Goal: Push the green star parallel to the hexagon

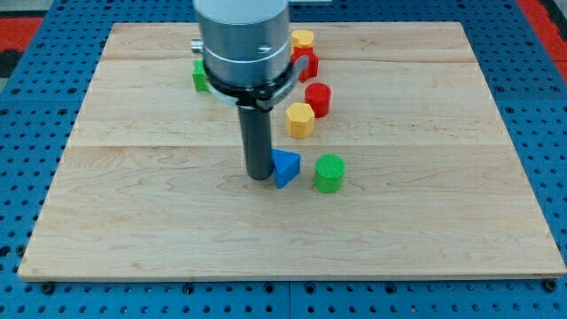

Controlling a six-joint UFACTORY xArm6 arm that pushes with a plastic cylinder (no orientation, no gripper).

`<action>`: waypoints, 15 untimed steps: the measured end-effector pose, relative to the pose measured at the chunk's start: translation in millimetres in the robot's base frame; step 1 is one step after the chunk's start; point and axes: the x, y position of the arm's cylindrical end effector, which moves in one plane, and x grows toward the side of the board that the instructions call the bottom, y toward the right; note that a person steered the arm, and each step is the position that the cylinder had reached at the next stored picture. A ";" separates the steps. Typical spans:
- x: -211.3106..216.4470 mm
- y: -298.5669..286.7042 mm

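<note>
My tip (259,175) rests on the wooden table (133,230), a little below the middle of the board. There is no pincer on this arm, only the straight dark rod, so nothing can be said of anything being apart, together or clamped.

Nearest to my tip, touching it or just beside it on the view's right, is the blue triangular block (285,167). Just beyond that, further to the view's right and apart from the blue one, stands the green cylinder (329,173).

Further up the board, up and to the view's right of my tip, sits the yellow hexagon (300,120), with the red cylinder (318,98) close by at its upper right. Above those is a red block (306,62), partly hidden behind the arm's metal collar, so its shape cannot be made out. Above it, near the table's top edge, is a second yellow block (303,39), roundish from what shows.

The green star (201,77) lies up and to the view's left of my tip, well apart from it, mostly hidden behind the collar; only a green edge shows, higher on the board than the yellow hexagon.
</note>
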 end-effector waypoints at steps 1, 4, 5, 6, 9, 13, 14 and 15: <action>-10.9 -0.8; -113.6 -22.5; -140.3 -23.4; -171.0 -26.7; -178.8 -65.8; -212.1 -103.4; -212.1 -113.6; -212.1 -129.2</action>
